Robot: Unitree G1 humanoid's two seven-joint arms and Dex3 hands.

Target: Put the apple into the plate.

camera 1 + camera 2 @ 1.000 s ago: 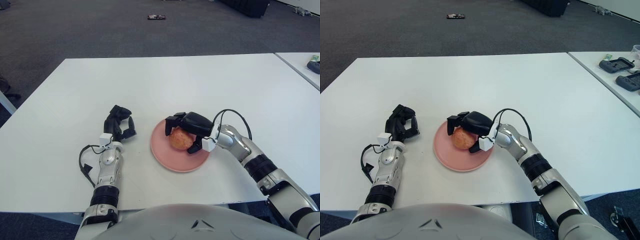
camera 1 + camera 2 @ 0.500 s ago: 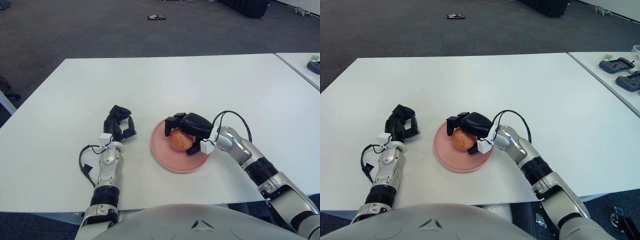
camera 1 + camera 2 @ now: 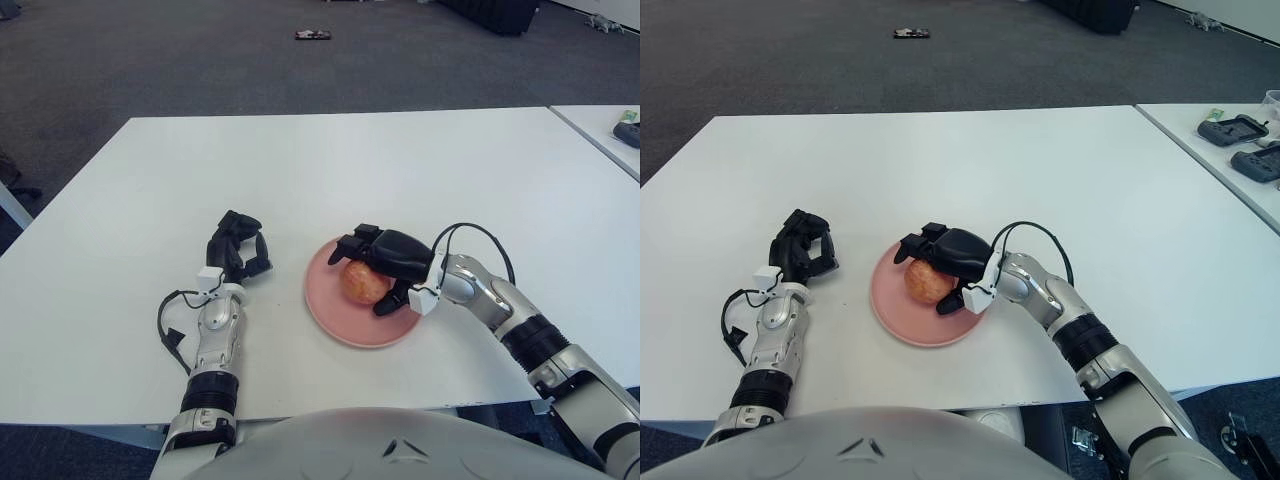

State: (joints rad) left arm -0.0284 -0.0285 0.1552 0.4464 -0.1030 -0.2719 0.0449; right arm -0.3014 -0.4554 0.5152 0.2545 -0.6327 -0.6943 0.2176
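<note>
A red-yellow apple point(image 3: 363, 284) rests on the pink plate point(image 3: 335, 318) near the table's front middle. My right hand point(image 3: 372, 275) reaches in from the right and lies over the apple. Its fingers point(image 3: 356, 243) curl over the top and its thumb sits against the near right side. The apple also shows in the right eye view point(image 3: 926, 284), with most of its left half uncovered. My left hand point(image 3: 240, 251) lies idle on the table to the left of the plate, fingers curled and holding nothing.
The white table point(image 3: 330, 170) stretches far behind the plate. A second table with dark devices point(image 3: 1238, 130) stands at the right. A small dark object point(image 3: 312, 34) lies on the carpet far back.
My right hand and forearm have shifted slightly right, and the plate with the apple has slid a little with them. The fingers sit higher over the apple. The left hand has not moved.
</note>
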